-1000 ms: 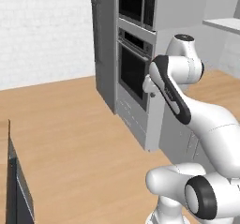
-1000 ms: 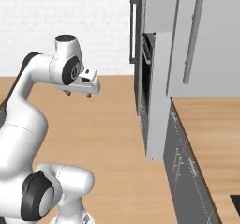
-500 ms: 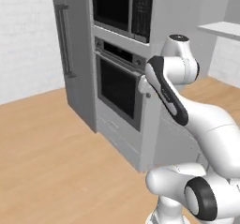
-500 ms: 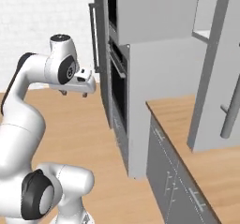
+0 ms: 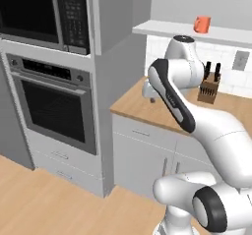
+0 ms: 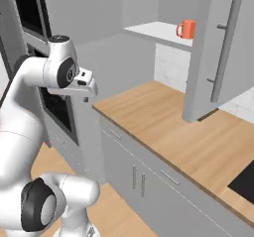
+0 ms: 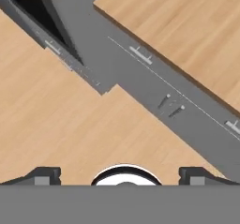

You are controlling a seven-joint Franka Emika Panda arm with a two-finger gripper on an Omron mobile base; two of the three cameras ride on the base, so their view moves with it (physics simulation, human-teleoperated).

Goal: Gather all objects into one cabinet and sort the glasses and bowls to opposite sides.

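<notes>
Arm raised beside the oven stack, claw empty and spread wide.

Left base view: an orange-red cup [image 5: 201,24] stands on the white shelf [image 5: 162,30] above the wooden tabletop [image 5: 135,103], near a knife block [image 5: 208,89].
Right base view: the claw [image 6: 87,88] hangs off the tabletop's corner; the cabinet door [image 6: 213,52] stands open by the cup [image 6: 186,29].
Hand view: the fingertips [image 7: 44,175] sit far apart over the floor [image 7: 56,120].

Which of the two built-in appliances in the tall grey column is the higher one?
The microwave, with its keypad on the right, is the higher one; the oven, with a wide dark glass door, sits directly below it.
</notes>
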